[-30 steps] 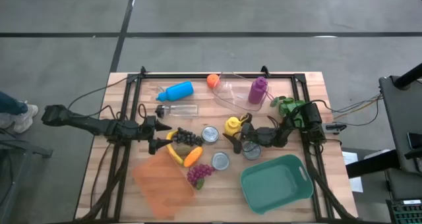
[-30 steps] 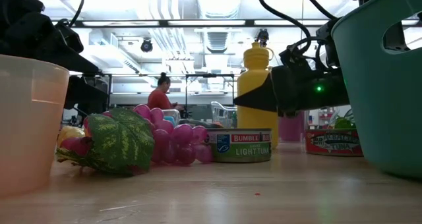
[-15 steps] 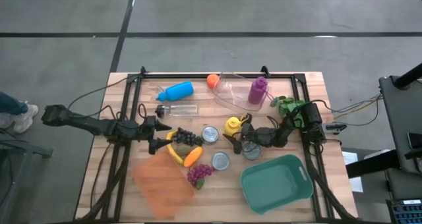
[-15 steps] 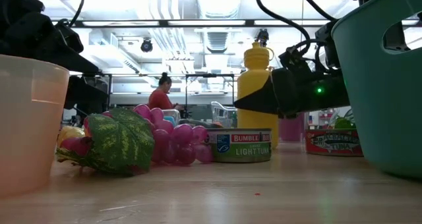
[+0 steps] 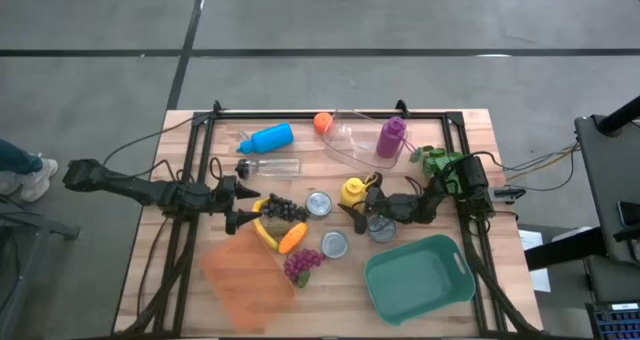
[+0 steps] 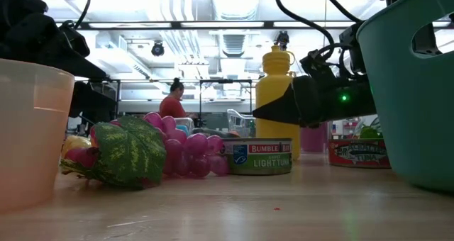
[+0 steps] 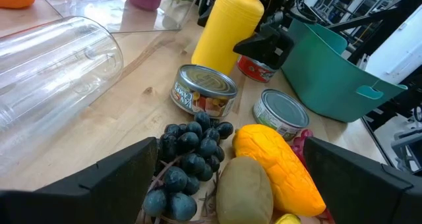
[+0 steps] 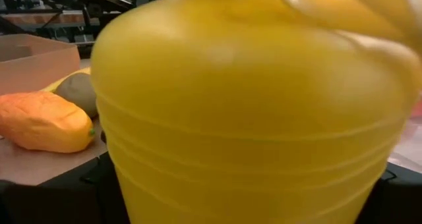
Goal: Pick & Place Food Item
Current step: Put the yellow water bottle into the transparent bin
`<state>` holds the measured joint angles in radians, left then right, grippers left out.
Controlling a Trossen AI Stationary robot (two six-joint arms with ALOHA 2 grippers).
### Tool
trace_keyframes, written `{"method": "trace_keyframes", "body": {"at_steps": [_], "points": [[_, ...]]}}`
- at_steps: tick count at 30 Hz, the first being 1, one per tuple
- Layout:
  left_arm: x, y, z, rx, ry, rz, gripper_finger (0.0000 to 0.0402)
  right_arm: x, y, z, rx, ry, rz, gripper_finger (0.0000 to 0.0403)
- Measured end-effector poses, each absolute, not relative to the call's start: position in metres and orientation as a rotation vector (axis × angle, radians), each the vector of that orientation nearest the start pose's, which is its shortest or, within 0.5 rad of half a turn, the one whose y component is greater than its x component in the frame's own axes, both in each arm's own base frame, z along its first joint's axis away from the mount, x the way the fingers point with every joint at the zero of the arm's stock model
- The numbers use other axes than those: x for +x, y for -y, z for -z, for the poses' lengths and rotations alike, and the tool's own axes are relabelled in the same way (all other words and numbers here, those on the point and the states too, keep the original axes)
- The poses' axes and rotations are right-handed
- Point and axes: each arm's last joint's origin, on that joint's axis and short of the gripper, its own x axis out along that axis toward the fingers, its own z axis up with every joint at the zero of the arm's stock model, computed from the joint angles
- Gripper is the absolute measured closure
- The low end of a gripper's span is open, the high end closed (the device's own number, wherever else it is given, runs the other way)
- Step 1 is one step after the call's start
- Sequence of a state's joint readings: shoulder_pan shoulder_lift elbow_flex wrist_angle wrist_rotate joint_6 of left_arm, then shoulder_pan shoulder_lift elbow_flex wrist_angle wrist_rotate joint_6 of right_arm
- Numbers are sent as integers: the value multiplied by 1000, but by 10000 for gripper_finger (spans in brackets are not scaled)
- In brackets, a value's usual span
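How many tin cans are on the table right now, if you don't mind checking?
3: one can beside the dark grapes, one near the purple grapes, one beside the teal basket. Others may be hidden.

Both arms reach low toward the table middle.
The left gripper [image 5: 240, 205] lies level with its fingers [image 7: 125, 168] spread wide and nothing between them. The right gripper [image 5: 352, 204] has its jaws wide, one each side of the yellow bottle [image 5: 352, 190].
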<state>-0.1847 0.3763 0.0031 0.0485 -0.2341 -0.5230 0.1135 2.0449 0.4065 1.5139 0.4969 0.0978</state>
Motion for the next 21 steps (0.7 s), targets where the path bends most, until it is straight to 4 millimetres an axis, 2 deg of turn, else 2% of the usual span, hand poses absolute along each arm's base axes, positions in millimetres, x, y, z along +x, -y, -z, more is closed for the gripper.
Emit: {"method": "trace_keyframes", "body": {"at_steps": [14, 21], "points": [[115, 15, -136, -451, -297, -131, 18, 276, -18, -78, 56, -101, 390, 56], [115, 15, -137, -451, -296, -131, 18, 276, -18, -79, 63, -89, 390, 15]]}}
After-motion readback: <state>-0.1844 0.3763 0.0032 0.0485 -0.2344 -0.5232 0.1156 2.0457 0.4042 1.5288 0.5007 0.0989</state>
